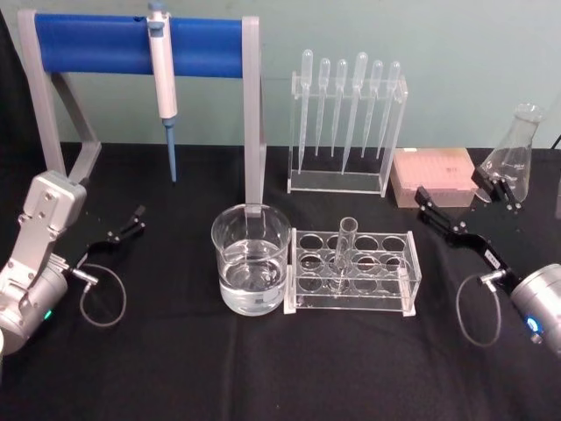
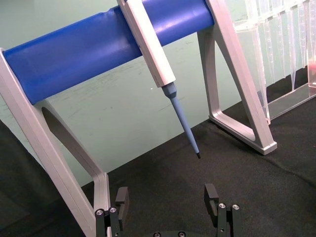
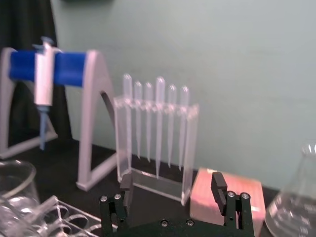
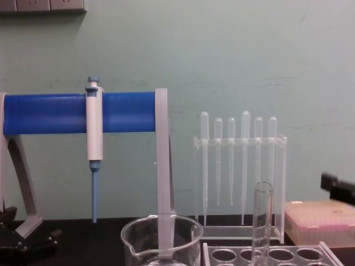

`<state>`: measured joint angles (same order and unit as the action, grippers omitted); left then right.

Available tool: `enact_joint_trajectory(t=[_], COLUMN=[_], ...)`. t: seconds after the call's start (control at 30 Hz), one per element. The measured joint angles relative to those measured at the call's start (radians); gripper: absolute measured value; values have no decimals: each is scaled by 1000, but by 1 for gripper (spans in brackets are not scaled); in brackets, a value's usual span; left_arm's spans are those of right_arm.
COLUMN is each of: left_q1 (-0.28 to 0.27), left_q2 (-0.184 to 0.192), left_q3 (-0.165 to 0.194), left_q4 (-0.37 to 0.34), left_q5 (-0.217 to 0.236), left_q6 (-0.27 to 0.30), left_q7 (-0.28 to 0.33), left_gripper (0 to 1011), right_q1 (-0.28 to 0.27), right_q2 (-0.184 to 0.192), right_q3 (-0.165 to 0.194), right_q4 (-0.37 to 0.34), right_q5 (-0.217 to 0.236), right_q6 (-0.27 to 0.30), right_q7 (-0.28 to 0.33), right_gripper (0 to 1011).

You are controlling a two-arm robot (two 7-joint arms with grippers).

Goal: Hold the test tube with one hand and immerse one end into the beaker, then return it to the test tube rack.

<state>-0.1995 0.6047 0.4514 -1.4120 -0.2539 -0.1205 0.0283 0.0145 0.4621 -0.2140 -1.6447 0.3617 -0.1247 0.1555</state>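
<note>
Head view: test tube (image 1: 344, 253) upright in its rack (image 1: 352, 272), at 3 o'clock of the beaker (image 1: 251, 259).
Both grippers, left (image 1: 125, 225) and right (image 1: 456, 207), stand wide and empty; thin, slippery, probably fragile glass, best taken gently below the rim.

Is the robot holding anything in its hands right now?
No, nothing is held. The left gripper and the right gripper are both open and empty, out to the sides. The test tube stands in its rack beside the beaker.
</note>
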Motion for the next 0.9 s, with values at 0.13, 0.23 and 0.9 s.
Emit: enact_joint_trajectory(t=[0.13,0.23,0.9], left_q1=[0,0,0], left_q2=[0,0,0], left_q3=[0,0,0], left_q4=[0,0,0], left_q5=[0,0,0], left_q6=[0,0,0], left_q7=[0,0,0], left_gripper=[1000,1000,1000], right_q1=[3,7,6], right_q2=[-24,-39,-41], right_q3=[-3,1,4], right_q4=[29,49,50], right_q5=[-14,4,13], right_q6=[13,8,3], right_q7=[-12,13,22], right_gripper=[1002,1003,1003])
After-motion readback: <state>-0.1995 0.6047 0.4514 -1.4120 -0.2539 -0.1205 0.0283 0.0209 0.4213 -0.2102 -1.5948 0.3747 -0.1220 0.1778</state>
